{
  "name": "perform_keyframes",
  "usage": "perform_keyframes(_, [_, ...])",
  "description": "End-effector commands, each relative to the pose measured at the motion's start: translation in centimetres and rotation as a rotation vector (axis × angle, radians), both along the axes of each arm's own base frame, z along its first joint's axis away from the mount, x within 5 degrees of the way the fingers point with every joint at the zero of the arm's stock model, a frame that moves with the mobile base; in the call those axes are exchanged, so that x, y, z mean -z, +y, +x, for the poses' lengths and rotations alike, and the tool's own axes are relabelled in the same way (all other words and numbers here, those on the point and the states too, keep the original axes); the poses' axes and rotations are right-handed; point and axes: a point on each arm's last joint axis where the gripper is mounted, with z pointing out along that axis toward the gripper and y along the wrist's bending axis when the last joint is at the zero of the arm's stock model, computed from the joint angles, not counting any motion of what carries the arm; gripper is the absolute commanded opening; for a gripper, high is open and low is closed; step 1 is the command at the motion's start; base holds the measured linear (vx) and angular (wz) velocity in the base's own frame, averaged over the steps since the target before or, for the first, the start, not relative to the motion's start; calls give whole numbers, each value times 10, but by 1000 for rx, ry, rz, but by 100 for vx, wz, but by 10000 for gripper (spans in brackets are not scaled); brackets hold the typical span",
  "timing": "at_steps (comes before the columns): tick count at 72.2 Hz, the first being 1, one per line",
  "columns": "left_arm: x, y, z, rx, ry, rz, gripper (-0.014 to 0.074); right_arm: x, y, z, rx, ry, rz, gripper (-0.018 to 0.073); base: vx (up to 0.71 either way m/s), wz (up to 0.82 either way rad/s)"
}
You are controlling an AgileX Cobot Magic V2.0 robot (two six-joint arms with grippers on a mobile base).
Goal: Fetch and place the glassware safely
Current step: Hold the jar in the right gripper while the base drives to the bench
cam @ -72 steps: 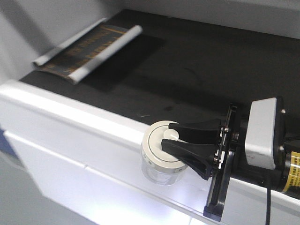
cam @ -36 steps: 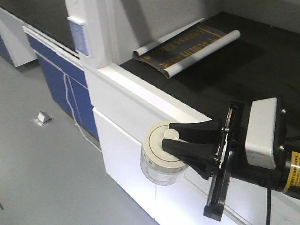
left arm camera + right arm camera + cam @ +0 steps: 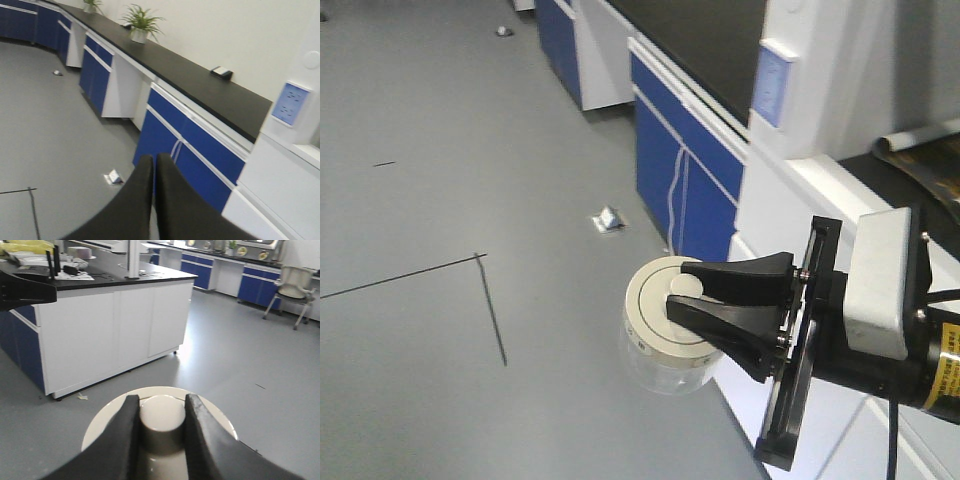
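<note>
The glassware [image 3: 655,345] is a small squat clear glass jar with a round off-white lid and a raised central knob. My right gripper [image 3: 680,293] is shut on the knob and holds the jar in the air, over the grey floor. In the right wrist view the two black fingers clamp the knob [image 3: 161,412] from both sides, with the lid's rim [image 3: 102,425] showing around them. My left gripper [image 3: 154,159] is shut and empty; its black fingertips touch each other, pointing toward blue cabinets.
Blue cabinets [image 3: 680,170] under a black counter [image 3: 200,80] run along the wall, with a white bench corner [image 3: 820,120] close on the right. A small scrap [image 3: 607,220] lies on the grey floor. A white island bench [image 3: 110,330] and a chair [image 3: 292,285] stand further off.
The view has swung away from the black benchtop with the rolled poster toward open floor and blue cabinets. The right gripper keeps its grip on the jar's knob throughout.
</note>
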Motion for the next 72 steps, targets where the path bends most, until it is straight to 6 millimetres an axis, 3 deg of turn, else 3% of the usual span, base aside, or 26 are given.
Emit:
perform_keyframes(1, [-15,1,-1,-6,-96,-29,-7,-18,-1,-2,-14,-35,92,-3,5,82])
perform_keyframes(32, [-15,1,-1,-6,-96,-29,-7,-18,-1,-2,-12,-35,93,-3,10,61])
perform_keyframes(72, [-15,1,-1,-6,-96,-29,-7,-18,-1,-2,-13,-35,93,-3,24,15])
